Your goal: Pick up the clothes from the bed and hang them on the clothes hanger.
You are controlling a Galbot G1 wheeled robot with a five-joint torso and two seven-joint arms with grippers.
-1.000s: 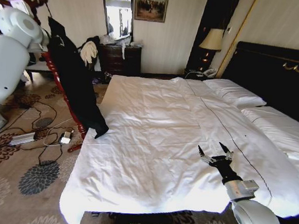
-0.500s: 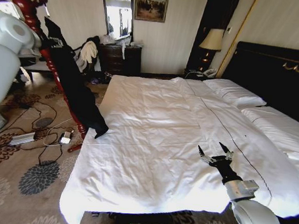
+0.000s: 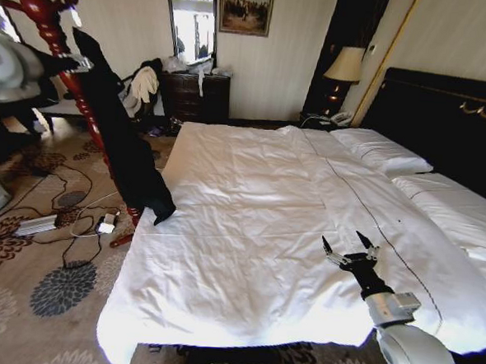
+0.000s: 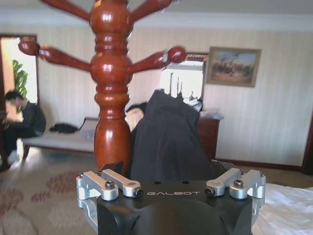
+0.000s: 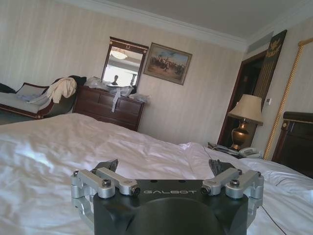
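The black clothes point(image 3: 122, 133) hang limp against the reddish-brown wooden coat stand point(image 3: 41, 9) off the bed's left side, their lower end touching the corner of the bed point(image 3: 249, 224). A thin silver hook of the clothes hanger point(image 3: 75, 15) shows just above the garment's top, by a peg. My left arm point(image 3: 1, 64) is at the far left edge. In the left wrist view my left gripper point(image 4: 166, 169) is open, a short way back from the clothes point(image 4: 168, 137) and the stand point(image 4: 111, 98). My right gripper point(image 3: 350, 246) hovers open and holding nothing over the white sheet point(image 5: 58, 147).
Cables and a power strip point(image 3: 38, 223) lie on the patterned carpet left of the bed. A dark dresser point(image 3: 194, 96) with pale garments beside it stands at the far wall. A lamp point(image 3: 345, 69) and the black headboard point(image 3: 445, 120) are at the right.
My left arm has drawn back to the left, away from the coat stand, leaving the black clothes hanging there. The right arm has not moved.
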